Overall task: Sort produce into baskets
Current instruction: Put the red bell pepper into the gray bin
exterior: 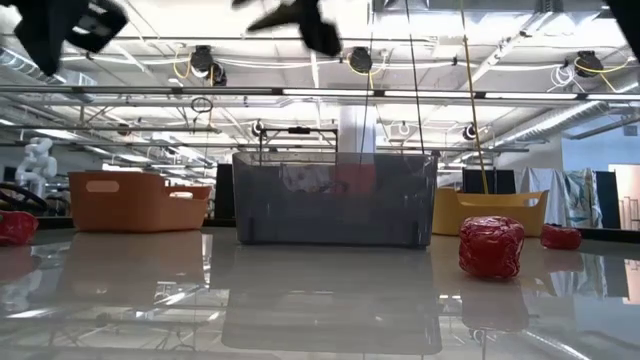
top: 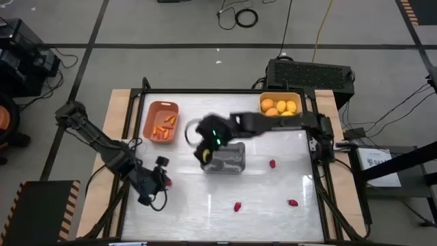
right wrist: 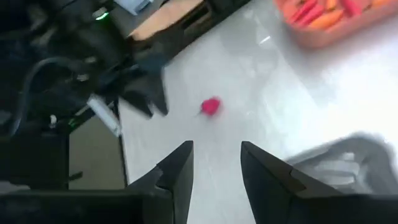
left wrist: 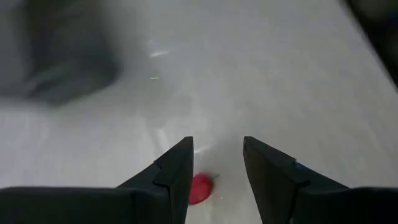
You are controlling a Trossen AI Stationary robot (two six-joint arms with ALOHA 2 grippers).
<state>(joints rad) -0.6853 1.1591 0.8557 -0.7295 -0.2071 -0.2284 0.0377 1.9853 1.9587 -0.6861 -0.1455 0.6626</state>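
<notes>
Near the middle of the white table, the grey translucent basket sits with the right gripper hanging at its left end; that gripper's two dark fingers stand apart with nothing between them, and its wrist view looks past them to a red berry lying loose on bare table. Behind and to the left, the terracotta basket holds thin orange carrot sticks, and the yellow basket at the back right edge holds roundish yellow-orange fruits; all three baskets stand well apart from one another. Three more red berries lie on the open front half: one just right of the grey basket, one toward the front centre, and one toward the front right, each with clear surface around it. The left gripper is at the table's left edge, well above the surface, its fingers spread and empty, with a red berry on the table well below the fingertips. From table height the grey basket stands between the terracotta basket and the yellow basket, a berry nearest the camera.
</notes>
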